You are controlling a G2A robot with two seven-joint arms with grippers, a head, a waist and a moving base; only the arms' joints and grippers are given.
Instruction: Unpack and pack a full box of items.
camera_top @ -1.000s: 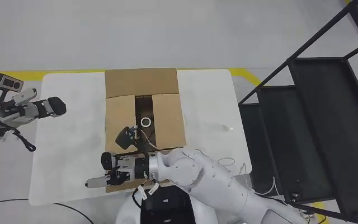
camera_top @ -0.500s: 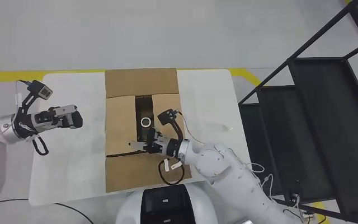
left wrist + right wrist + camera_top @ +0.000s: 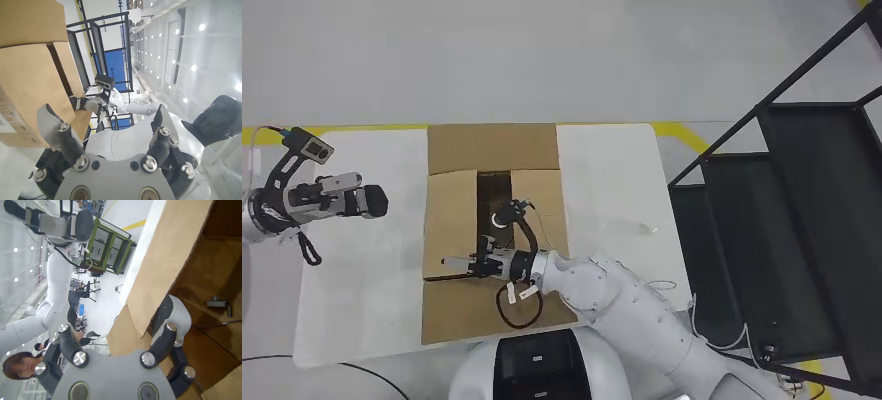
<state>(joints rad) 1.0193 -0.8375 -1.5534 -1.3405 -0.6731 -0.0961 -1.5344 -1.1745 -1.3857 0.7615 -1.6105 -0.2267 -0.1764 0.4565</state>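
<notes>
Right gripper (image 3: 460, 265), fingers spread, straddles a flap (image 3: 452, 215) of the cardboard box (image 3: 492, 150); a loose pinch could slip or drag it. Left gripper (image 3: 105, 121) hangs spread wide, empty.

Brand lettering on a blue banner (image 3: 121, 64) and a white panel (image 3: 104, 28) behind

box (image 3: 457, 210) plain brown cardboard — table (image 3: 612, 180) white — floor line (image 3: 687, 132) yellow

Flaps of the box (image 3: 452, 215) hide most of its inside; a small grey object (image 3: 217, 303) within is unidentifiable.
</notes>
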